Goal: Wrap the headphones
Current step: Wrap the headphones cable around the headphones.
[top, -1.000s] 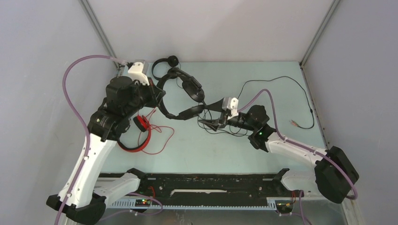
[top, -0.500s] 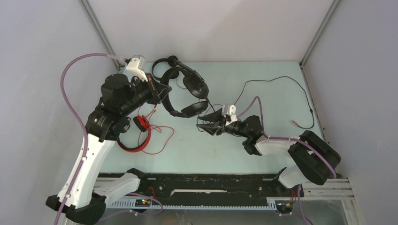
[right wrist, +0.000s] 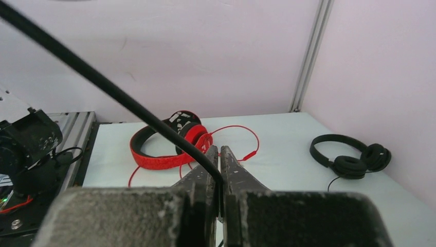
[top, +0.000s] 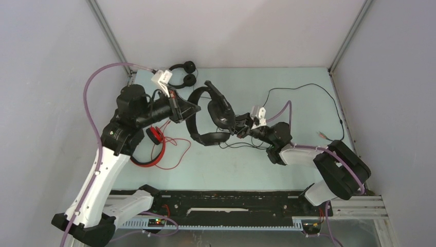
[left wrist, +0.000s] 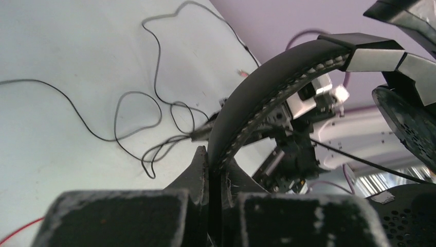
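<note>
Top view: your left end effector (top: 196,108) holds the bulky black over-ear headset (top: 220,110) above the pale surface (top: 247,170). Left wrist: it is clamped on the headband, a thin hold that may slip. Right wrist: your right end effector (right wrist: 220,169) pinches the thin black cable (right wrist: 103,80). Tug too hard and the headset twists free.
</note>
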Controlling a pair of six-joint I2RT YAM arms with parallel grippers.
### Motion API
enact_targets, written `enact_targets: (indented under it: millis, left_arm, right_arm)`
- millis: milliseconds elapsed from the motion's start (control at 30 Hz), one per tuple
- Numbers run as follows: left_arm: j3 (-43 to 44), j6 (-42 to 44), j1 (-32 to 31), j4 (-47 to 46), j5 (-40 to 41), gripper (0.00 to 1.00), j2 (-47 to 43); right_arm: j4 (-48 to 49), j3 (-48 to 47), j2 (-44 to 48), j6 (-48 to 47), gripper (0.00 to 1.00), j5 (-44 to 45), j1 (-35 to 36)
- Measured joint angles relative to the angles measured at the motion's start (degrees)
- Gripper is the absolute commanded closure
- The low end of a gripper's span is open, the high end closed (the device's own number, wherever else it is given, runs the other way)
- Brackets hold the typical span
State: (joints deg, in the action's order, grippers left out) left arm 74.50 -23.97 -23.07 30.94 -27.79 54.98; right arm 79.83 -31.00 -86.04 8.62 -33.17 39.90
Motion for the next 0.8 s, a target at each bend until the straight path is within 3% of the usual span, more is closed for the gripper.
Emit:
enact_targets:
  millis: [267, 367, 467, 800]
  left_arm:
    - [-4.1, 2.1, -1.1, 0.7, -7.8, 1.00, 1.1]
    - [-4.4, 3.7, -1.2, 2.5, -9.4, 1.00, 1.4]
    - [-4.4, 4.7, -1.2, 3.8, -10.4, 1.00, 1.7]
    - [-4.7, 3.3, -1.5, 2.6, -8.7, 1.00, 1.5]
  right_arm:
    - [-0.1, -1.6, 0.0, 0.0, 1.00, -0.3, -0.7]
    - [-0.8, -1.6, 0.0, -0.1, 0.83, -0.8, -0.8]
    - [-1.7, -1.6, 0.1, 0.1, 0.74, -1.5, -1.4]
    - [0.5, -1.8, -2.9, 0.7, 0.60, -2.2, 1.8]
